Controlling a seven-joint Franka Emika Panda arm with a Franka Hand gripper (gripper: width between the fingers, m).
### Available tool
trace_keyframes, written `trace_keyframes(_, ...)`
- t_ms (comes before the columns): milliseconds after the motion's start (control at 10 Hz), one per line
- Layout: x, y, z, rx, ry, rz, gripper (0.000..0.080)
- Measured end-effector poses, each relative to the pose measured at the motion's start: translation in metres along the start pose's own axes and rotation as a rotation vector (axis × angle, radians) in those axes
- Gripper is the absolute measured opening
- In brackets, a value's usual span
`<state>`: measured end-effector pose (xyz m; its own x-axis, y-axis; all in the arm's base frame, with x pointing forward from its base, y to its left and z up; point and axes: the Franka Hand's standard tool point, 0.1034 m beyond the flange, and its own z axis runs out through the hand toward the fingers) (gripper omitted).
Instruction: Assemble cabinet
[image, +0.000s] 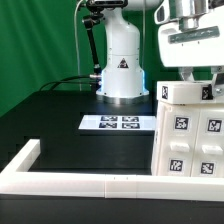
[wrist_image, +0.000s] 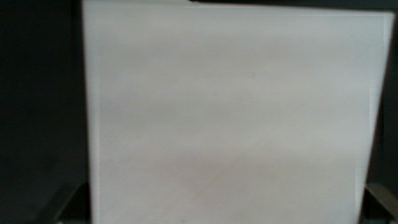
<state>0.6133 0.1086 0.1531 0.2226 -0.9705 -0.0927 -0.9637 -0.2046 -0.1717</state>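
Observation:
The cabinet (image: 190, 135) is a large white box of tagged panels and blocks, standing at the exterior view's right behind the low wall. My gripper (image: 200, 80) comes down from above onto its top edge, with the dark fingers on either side of the top panel. In the wrist view a plain white panel of the cabinet (wrist_image: 228, 110) fills almost the whole picture and spans the gap between the fingers. Only dark slivers of the fingers (wrist_image: 64, 208) show at its edges. The jaws look closed on that panel.
The marker board (image: 118, 123) lies on the black table in the middle. The arm's white base (image: 120, 70) stands behind it. A long low white wall (image: 90, 182) runs along the front and turns back at the exterior view's left.

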Motion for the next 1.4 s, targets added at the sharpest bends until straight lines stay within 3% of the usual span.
trace_keyframes(300, -0.002, -0.002, 0.000, 0.012, -0.029, 0.252, 0.0560)
trace_keyframes(700, -0.006, -0.004, -0.001, 0.014, -0.067, 0.401, 0.0560)
trace_keyframes(900, -0.007, -0.004, -0.009, 0.026, -0.079, 0.309, 0.0762)
trace_keyframes(1300, -0.010, 0.004, -0.029, 0.050, -0.097, 0.234, 0.0796)
trace_keyframes(1400, -0.010, 0.005, -0.027, 0.048, -0.097, 0.224, 0.0797)
